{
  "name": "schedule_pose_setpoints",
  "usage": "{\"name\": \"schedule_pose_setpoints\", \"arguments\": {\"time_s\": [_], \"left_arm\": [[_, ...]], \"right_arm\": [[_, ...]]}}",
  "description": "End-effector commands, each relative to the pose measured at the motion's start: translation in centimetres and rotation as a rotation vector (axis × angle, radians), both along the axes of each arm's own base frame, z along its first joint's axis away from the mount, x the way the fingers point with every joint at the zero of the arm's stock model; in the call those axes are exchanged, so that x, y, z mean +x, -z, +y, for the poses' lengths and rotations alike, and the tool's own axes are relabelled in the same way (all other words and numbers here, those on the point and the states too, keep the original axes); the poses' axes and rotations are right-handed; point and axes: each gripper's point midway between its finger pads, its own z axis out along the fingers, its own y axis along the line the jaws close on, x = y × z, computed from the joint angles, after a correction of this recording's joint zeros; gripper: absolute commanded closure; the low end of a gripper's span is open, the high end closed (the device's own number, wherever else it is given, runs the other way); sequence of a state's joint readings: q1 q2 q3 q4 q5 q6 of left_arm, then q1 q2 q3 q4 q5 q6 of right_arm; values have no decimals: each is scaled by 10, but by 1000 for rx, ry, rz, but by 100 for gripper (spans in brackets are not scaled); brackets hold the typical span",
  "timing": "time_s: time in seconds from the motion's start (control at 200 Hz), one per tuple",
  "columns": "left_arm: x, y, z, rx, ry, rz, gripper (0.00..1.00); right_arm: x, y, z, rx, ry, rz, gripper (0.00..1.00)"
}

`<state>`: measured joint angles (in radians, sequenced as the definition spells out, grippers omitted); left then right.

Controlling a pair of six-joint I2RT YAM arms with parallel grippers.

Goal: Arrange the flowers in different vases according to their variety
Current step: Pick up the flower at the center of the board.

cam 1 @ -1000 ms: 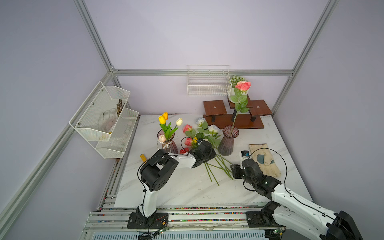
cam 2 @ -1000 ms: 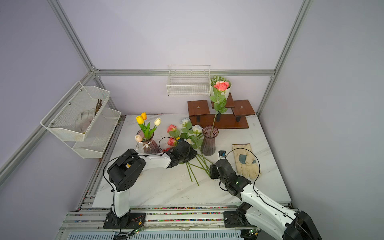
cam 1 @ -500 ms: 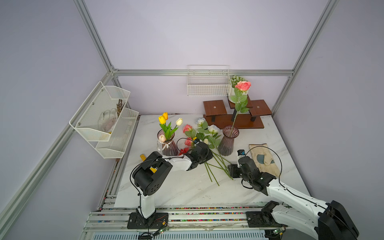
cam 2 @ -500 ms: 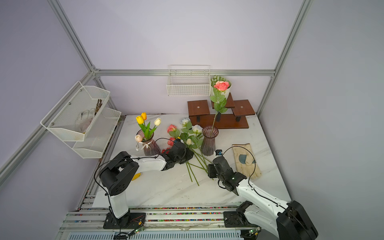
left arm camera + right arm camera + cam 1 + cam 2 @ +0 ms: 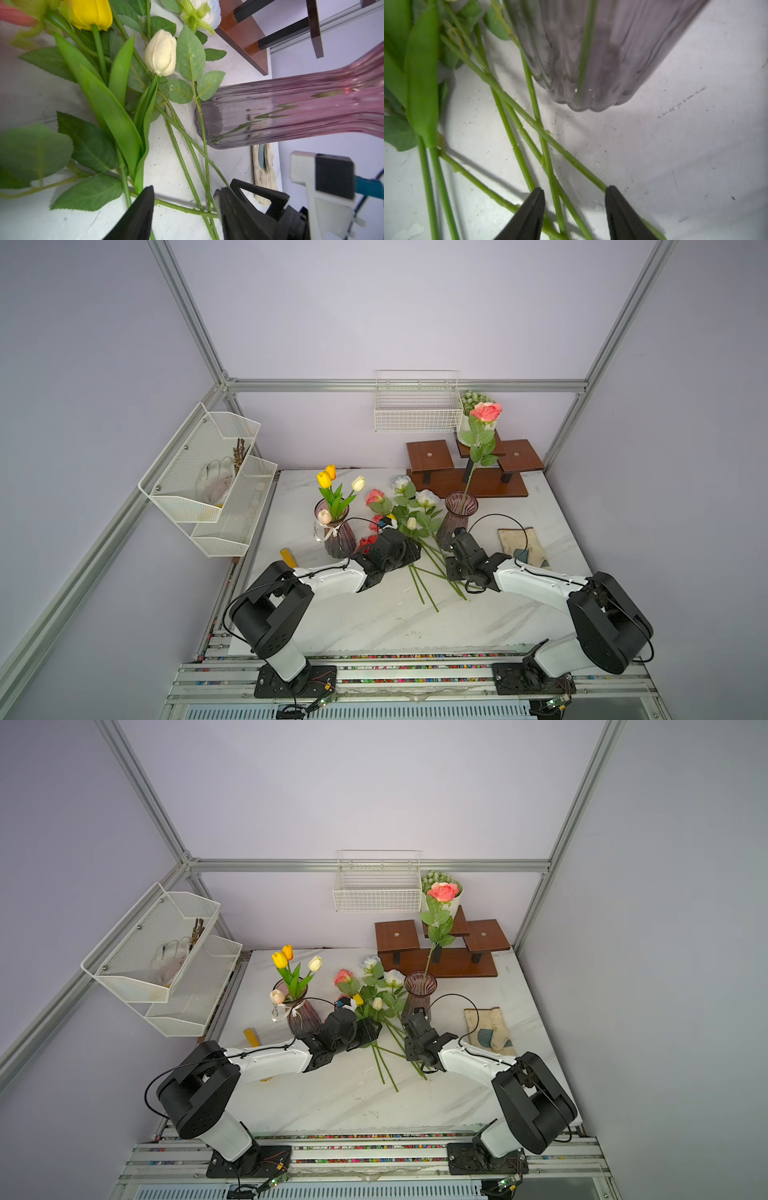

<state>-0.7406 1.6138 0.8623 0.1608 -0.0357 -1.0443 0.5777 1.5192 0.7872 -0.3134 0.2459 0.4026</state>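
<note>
My right gripper [image 5: 574, 209] stands open over the crossed long green flower stems [image 5: 517, 149], which run lengthwise away from it, past the ribbed purple glass vase [image 5: 591, 52].

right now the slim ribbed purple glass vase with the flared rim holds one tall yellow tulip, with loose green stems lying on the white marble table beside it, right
Not quite. Both top views show the slim ribbed purple glass vase holding one tall pink rose, not a yellow tulip. Loose green stems do lie on the white marble table beside it.
</note>
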Motion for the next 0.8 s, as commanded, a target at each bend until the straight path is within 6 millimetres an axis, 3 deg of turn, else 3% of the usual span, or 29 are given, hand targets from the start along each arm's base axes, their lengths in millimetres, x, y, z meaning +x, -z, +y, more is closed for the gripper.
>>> {"name": "schedule_pose_setpoints", "arguments": {"time_s": [0.0,0.4,0.48,0.685,0.69,0.795], "left_arm": [[1,-17,8,21,0,-69,44],[-5,-25,24,16,-7,-93,44],[-6,-29,27,14,-11,-102,44],[-10,-34,35,26,-23,-115,44],[-11,-41,35,15,-24,-127,44],[-14,-55,41,4,-33,-152,43]], "right_arm": [[7,2,-11,-93,42,23,49],[14,19,-4,-191,-22,114,55],[13,19,1,-192,-44,112,64],[5,12,14,-237,-96,89,99],[5,12,14,-239,-96,88,100],[0,-6,23,-237,-121,36,100]]}}
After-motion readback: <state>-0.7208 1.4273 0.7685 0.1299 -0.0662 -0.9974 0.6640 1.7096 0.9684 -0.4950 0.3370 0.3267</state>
